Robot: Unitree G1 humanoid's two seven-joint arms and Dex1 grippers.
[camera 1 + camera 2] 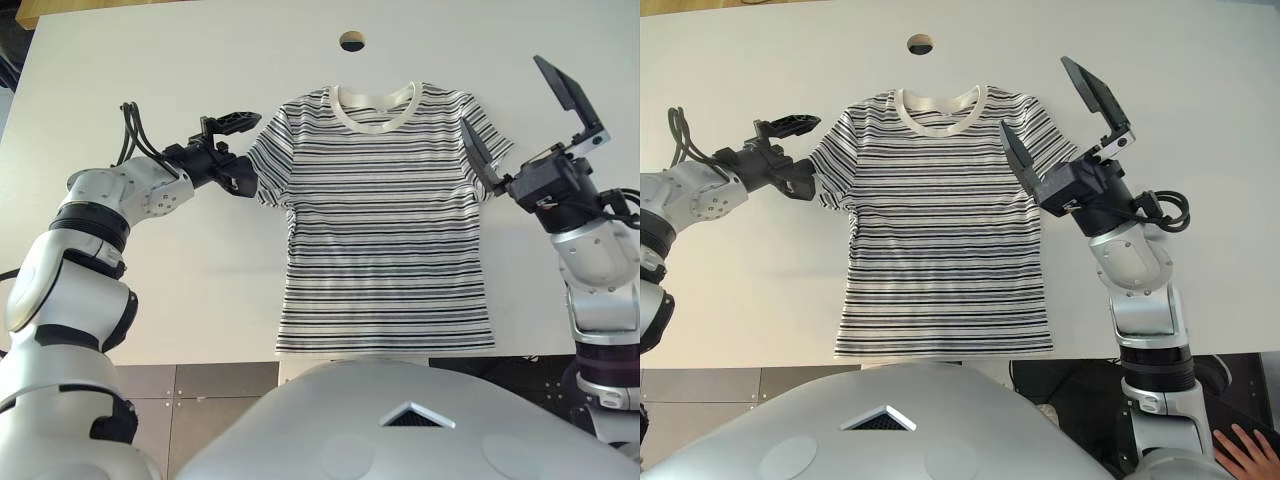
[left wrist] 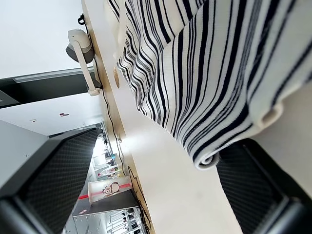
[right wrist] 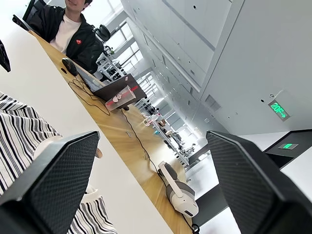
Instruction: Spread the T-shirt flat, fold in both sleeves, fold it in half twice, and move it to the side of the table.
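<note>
- Striped T-shirt (image 1: 385, 220) lies flat on white table (image 1: 150, 60), collar at the far side.
- Left gripper (image 1: 238, 150): fingers apart at left sleeve (image 1: 272, 150) edge.
- Right gripper (image 1: 525, 125): fingers spread wide beside right sleeve (image 1: 497, 135).

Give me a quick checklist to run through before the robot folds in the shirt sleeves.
1. T-shirt spread flat on the table: ok.
2. Both sleeves lying out, unfolded: ok.
3. Left gripper jaws open: ok.
4. Left sleeve hem between those jaws: ok, judging by the left wrist view.
5. Right gripper jaws open: ok.
6. Right gripper down at the right sleeve: not ok, its jaws point up, off the cloth.
</note>
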